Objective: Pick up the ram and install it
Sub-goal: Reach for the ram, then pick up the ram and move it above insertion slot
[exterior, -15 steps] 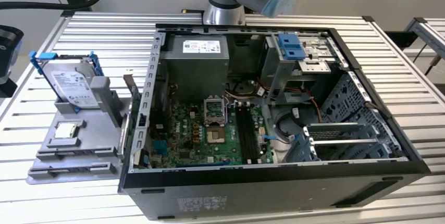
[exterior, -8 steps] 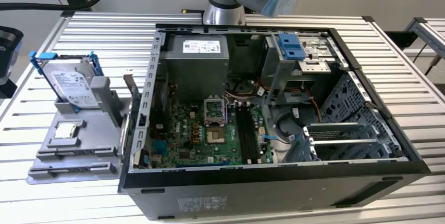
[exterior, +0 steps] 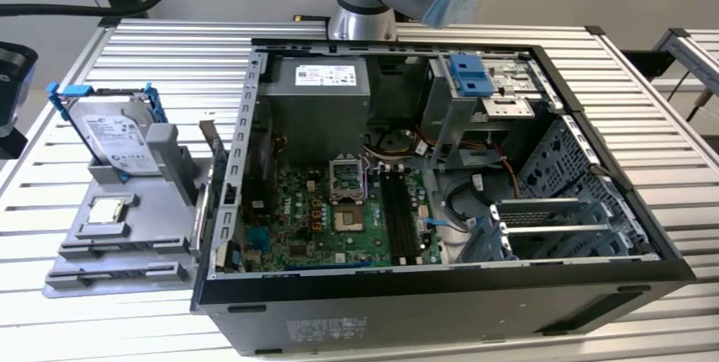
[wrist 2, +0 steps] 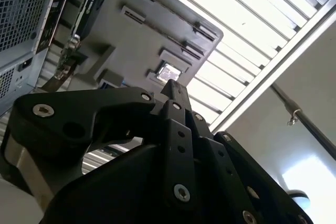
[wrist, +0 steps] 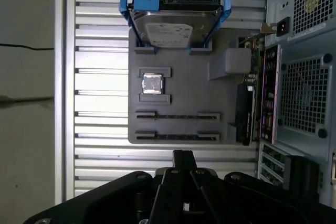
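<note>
Closest to the lens in both wrist views is the black gripper (wrist: 182, 156). Its fingers are pressed together into one narrow tip, and nothing is between them. In the first wrist view this tip appears just past the edge of the gray tray (wrist: 189, 82); how high it hangs above the tray I cannot tell.

Going from the exterior view's left, the tray lies on the slatted table (exterior: 146, 50). It carries a hard drive (exterior: 113, 139) standing in a blue frame and a processor chip (exterior: 107, 210). It also carries two long holders on the side nearest the gripper tip. In the first wrist view each holder has a thin dark strip in it, which I judge to be the ram (wrist: 177, 115) and a second stick (wrist: 177, 136). Both are apart from the gripper.

Further to the exterior view's right stands the open computer case (exterior: 450, 311), with the motherboard (exterior: 326, 227) and its long memory slots (exterior: 393, 202).

For a good pick, I think the fingers must first open wider than the stick is thick. The tip should come over the middle of one stick, with the pads facing its flat sides. The two sticks lie near each other, so a finger must go down cleanly between them. The lift should be straight up out of the holder, without tilting.
</note>
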`<act>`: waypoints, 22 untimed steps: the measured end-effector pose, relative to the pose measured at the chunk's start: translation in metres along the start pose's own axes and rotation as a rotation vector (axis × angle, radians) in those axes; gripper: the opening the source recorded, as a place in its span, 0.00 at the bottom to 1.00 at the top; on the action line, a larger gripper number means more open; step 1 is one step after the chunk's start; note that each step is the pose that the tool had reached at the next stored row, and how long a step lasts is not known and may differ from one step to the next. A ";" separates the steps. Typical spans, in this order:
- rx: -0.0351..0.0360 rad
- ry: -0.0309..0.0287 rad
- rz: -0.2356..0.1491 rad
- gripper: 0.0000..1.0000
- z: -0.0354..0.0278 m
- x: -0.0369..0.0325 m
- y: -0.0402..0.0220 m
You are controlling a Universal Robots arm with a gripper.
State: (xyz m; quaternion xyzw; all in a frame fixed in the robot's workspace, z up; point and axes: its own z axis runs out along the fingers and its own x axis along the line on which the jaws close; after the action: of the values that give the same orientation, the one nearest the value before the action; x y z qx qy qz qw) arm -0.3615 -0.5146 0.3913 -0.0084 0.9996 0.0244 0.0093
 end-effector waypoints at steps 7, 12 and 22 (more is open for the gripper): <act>-0.0008 0.0018 -0.038 0.00 0.0000 0.0000 0.0000; -0.0013 0.0033 -0.070 0.00 0.0000 0.0000 0.0000; -0.0025 0.0076 -0.155 0.00 -0.0002 -0.0001 0.0000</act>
State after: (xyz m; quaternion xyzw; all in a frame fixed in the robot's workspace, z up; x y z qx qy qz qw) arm -0.3615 -0.5146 0.3915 -0.0858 0.9960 0.0248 0.0074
